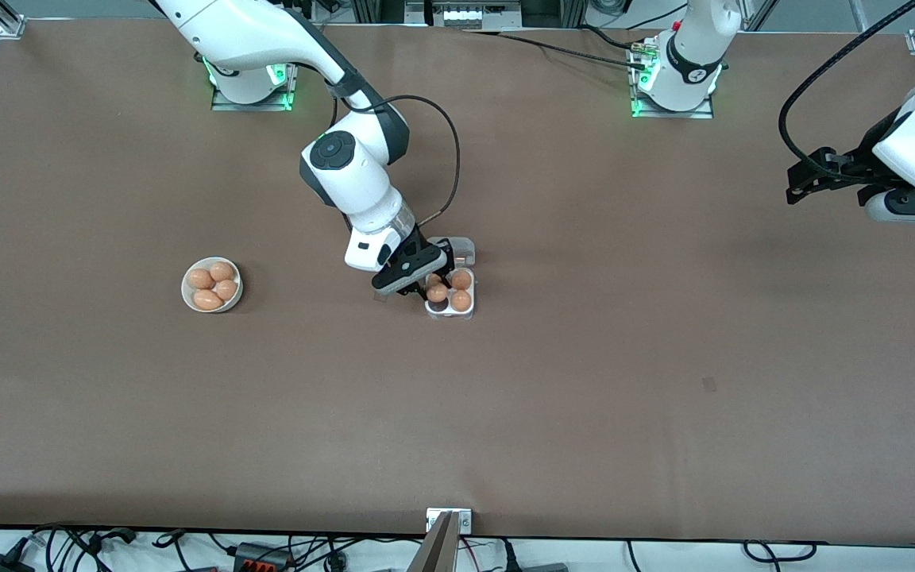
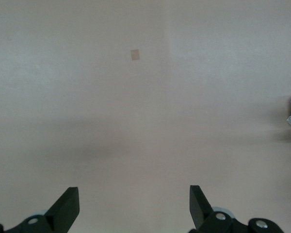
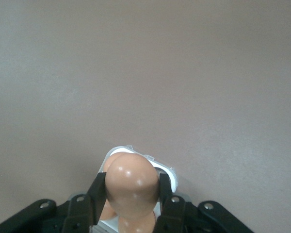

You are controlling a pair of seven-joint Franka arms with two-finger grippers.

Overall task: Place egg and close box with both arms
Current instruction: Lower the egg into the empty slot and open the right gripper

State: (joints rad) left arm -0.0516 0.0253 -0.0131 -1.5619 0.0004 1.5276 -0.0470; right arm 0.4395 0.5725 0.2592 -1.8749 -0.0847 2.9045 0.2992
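Note:
My right gripper (image 1: 430, 289) is shut on an orange-brown egg (image 1: 436, 293) and holds it just over the box (image 1: 449, 314), above the cell nearer the front camera at the right arm's end. In the right wrist view the egg (image 3: 132, 183) sits between the black fingers (image 3: 98, 191) with the box's pale rim (image 3: 168, 173) under it. Three other cells hold eggs (image 1: 461, 280). The clear lid (image 1: 464, 251) lies open, farther from the front camera. My left gripper (image 1: 797, 187) waits open and empty over bare table at the left arm's end; it also shows in the left wrist view (image 2: 134, 204).
A round white bowl (image 1: 187, 295) with several eggs stands toward the right arm's end. A small square mark (image 1: 709, 384) is on the brown table, also seen in the left wrist view (image 2: 135, 55). A metal bracket (image 1: 449, 520) sits at the table's near edge.

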